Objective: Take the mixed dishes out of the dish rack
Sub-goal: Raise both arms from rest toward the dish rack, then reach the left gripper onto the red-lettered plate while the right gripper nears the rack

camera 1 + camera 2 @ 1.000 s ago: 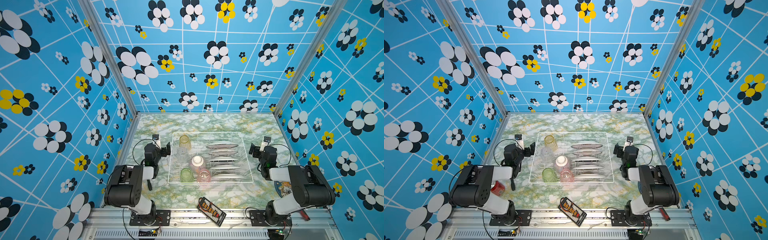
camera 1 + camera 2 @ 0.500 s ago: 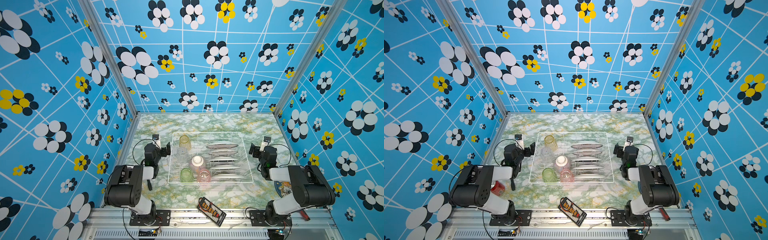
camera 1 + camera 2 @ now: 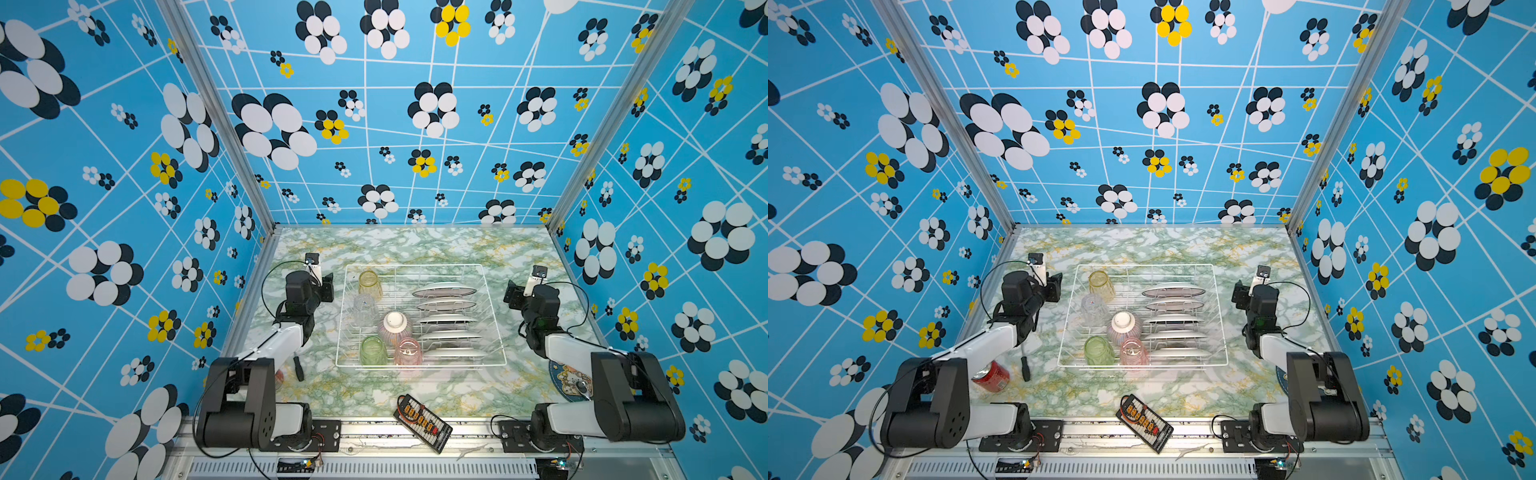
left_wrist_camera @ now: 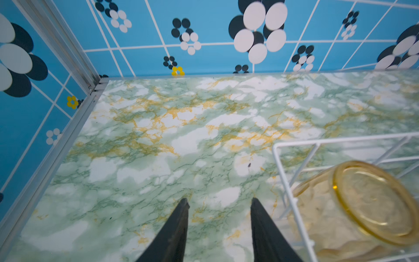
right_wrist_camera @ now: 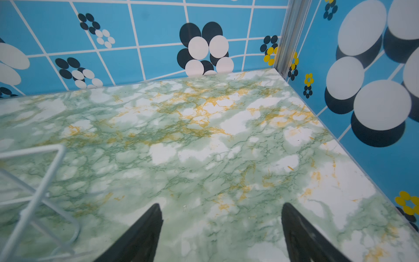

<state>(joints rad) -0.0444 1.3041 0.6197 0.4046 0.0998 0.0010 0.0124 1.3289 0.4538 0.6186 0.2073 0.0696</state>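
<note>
The dish rack (image 3: pixel 415 266) (image 3: pixel 1144 266) is a white wire basket in the middle of the marbled table. Upside down in its left half stand a yellow tumbler (image 3: pixel 370 284), a clear tumbler (image 3: pixel 365 309), a green tumbler (image 3: pixel 372 350), a pink tumbler (image 3: pixel 408 351) and the pink-striped bowl (image 3: pixel 395 326). Several plates (image 3: pixel 444 291) stand on edge in its right half. My left gripper (image 3: pixel 328 286) (image 4: pixel 220 200) hovers open and empty just outside the rack's left side, beside the yellow tumbler (image 4: pixel 371 199). Off the rack's right side my right gripper (image 3: pixel 510 295) (image 5: pixel 221 205) is wide open, holding nothing.
A red can (image 3: pixel 990 376) and a black-handled tool (image 3: pixel 1025 368) lie at the front left. A black charger board (image 3: pixel 422 422) sits on the front edge. The round blue mat (image 3: pixel 567 380) lies under the right arm. Blue walls close three sides.
My left gripper's jaws have drawn partly together and the right's slightly. Both grippers have risen, and the dishes have not moved in the top views.
</note>
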